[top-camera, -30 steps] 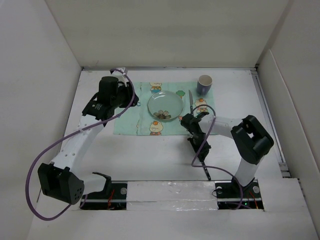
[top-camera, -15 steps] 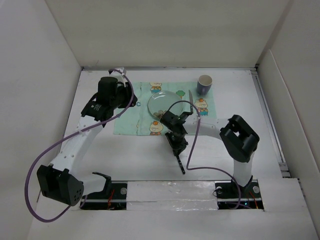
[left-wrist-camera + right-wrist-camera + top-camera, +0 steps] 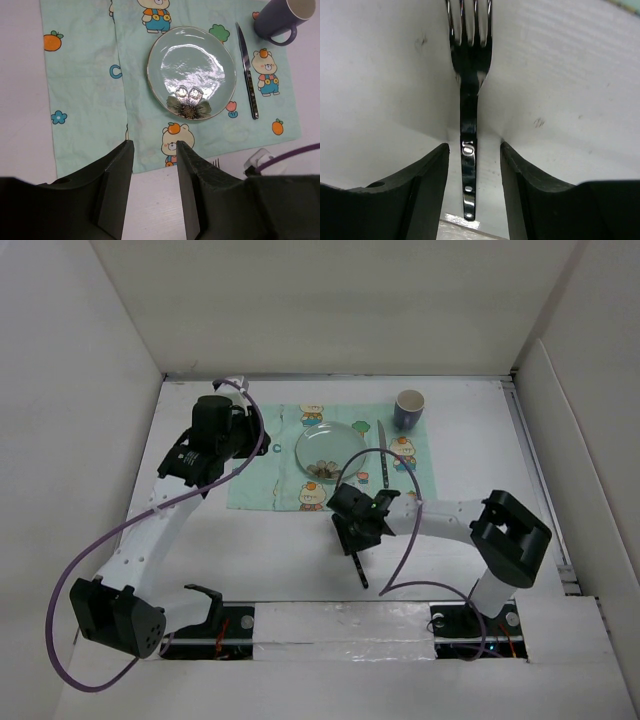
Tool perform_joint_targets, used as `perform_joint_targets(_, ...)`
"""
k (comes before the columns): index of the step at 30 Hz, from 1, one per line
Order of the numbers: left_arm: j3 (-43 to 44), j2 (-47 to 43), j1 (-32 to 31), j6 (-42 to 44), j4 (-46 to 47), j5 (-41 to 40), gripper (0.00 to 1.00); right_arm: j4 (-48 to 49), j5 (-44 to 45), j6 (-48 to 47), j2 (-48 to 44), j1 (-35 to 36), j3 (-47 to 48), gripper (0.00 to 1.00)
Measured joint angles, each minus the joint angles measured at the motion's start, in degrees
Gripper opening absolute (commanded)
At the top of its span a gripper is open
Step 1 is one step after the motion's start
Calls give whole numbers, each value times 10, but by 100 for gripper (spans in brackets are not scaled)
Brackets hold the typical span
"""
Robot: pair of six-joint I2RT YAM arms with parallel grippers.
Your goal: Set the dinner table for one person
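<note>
1. The left gripper (image 3: 154, 150) is held above the left end of the placemat (image 3: 85, 90), its jaws spread with nothing between them.
2. The plate (image 3: 192, 60) is set at the placemat's middle.
3. The fork (image 3: 469, 75) is laid on the dinner table (image 3: 270, 550), just short of the placemat, and is straddled, untouched, by the parted right gripper (image 3: 472, 150).
4. The knife (image 3: 247, 75) is placed right of the plate, with the mug (image 3: 280, 20) by its far tip.
</note>
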Motion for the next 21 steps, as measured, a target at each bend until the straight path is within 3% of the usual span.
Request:
perform_joint_targets(3, 0, 0, 0, 0, 0, 0, 36, 16, 33, 16, -21, 34, -29, 45)
perform_joint_targets(4, 1, 0, 0, 0, -1, 0, 36, 19, 42, 20, -24, 43, -35, 39)
perform_joint_targets(5, 3, 1, 0, 0, -1, 0, 36, 22, 49, 23, -25, 51, -37, 25)
perform_joint_targets(8, 13, 7, 0, 0, -3, 1, 36, 27, 65, 33, -22, 69, -36, 3)
perform_joint_targets(9, 16, 9, 0, 0, -3, 1, 36, 23, 71, 36, -19, 73, -31, 0)
perform_joint_targets(15, 30, 10, 0, -1, -16, -1, 36, -31, 83, 36, 7, 95, 58, 0)
perform_joint_targets(21, 82, 19, 0, -14, -54, -22, 32, -62, 71, 10, 41, 67, 280, 0)
